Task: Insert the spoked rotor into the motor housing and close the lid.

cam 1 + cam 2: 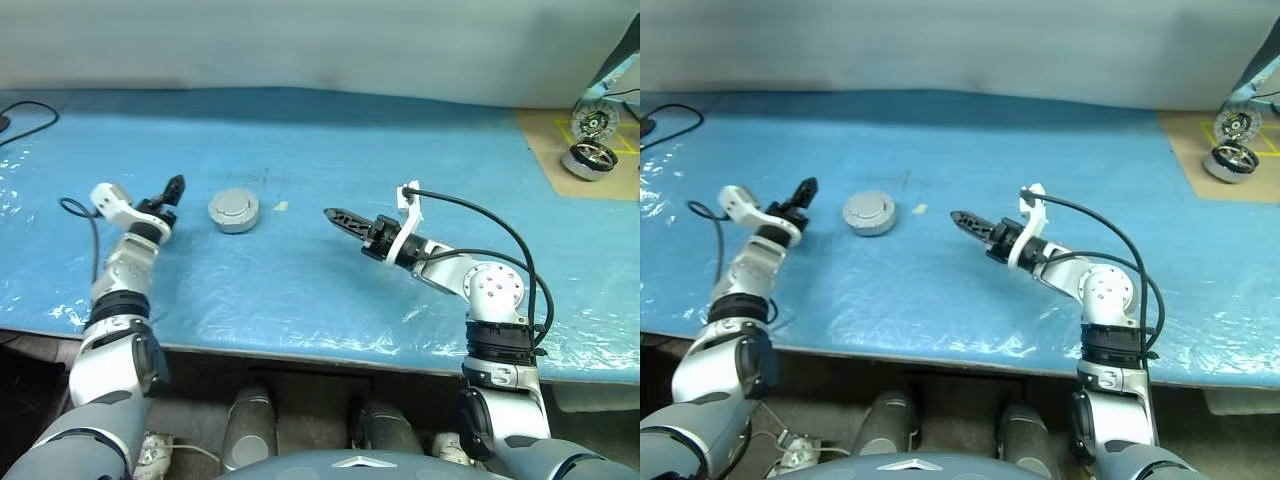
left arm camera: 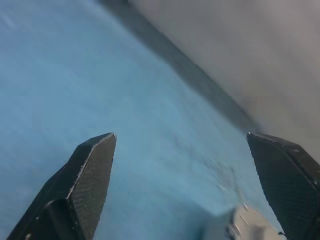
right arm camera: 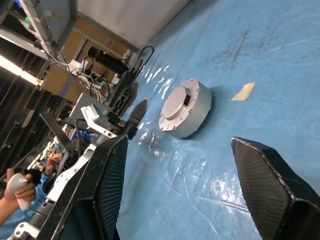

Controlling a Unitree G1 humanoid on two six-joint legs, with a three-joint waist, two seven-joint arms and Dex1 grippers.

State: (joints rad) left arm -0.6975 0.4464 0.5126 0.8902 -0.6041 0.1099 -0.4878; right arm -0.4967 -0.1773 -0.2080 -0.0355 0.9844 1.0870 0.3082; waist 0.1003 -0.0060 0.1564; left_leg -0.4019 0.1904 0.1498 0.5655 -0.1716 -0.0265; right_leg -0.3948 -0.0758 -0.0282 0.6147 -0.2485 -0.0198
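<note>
Far left, on the blue plastic-sheeted table (image 1: 330, 150): loop of black cable (image 1: 25, 118) near the edge. Left gripper (image 1: 174, 190) held above the sheet, close to the left of the assembly, not touching it; black fingers (image 2: 85, 175) spread wide apart in the left wrist view, nothing between them, corner of the grey assembly visible near one fingertip. Next along: round silver-grey metal motor housing (image 1: 233, 218) sitting flat on the sheet, closed by the flat round grey lid (image 1: 233, 205), plain face with raised centre up; same unit seen in the right wrist view as a squat pale cylinder with a small dark mark at the edge of the lid's raised centre (image 3: 186, 107). Spoked rotor not visible, cannot tell whether inside. Just right of the housing: small pale scrap of tape (image 1: 281, 207) lying on the sheet, apart from the housing. Centre-right: right gripper (image 1: 333, 214) pointing toward the housing, well apart from it, hovering over bare sheet; fingers (image 3: 107, 180) parted with clear gap in the right wrist view, holding nothing; black cable arching over the wrist. Far right, on a brown board (image 1: 570, 150) at the table's corner: chrome wheel-like motor (image 1: 586, 160) and, behind it, a second spoked wheel part (image 1: 595, 122) on yellow markings. In the right wrist view's background, a person's hand (image 3: 17, 187) gripping a white controller.
</note>
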